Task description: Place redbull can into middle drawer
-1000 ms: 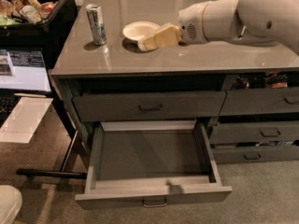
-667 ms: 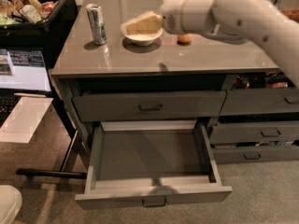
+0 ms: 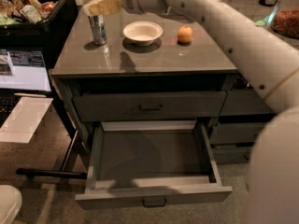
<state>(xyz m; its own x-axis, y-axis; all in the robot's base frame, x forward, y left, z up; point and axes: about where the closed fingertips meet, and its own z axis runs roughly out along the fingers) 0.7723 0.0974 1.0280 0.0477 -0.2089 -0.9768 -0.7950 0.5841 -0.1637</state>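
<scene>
The redbull can (image 3: pixel 98 30) stands upright at the left of the grey counter (image 3: pixel 154 59). My gripper (image 3: pixel 103 4) is in front of it, higher than the can's top, and hides the can's upper end. My arm reaches in from the right, above the counter. The middle drawer (image 3: pixel 154 194) is pulled out wide below the counter, and its deep grey box shows nothing inside. Its small loop handle (image 3: pixel 154 202) faces the front.
A white bowl (image 3: pixel 142 31) and an orange fruit (image 3: pixel 185 34) sit on the counter right of the can. The top drawer (image 3: pixel 150 107) is shut. Narrower drawers (image 3: pixel 240 104) are on the right. A black bin of snacks (image 3: pixel 29 4), a screen (image 3: pixel 23 71) and paper (image 3: pixel 21 119) are on the left.
My gripper has moved left along the counter, from beside the white bowl to in front of and above the redbull can. The can, bowl and drawer have not moved.
</scene>
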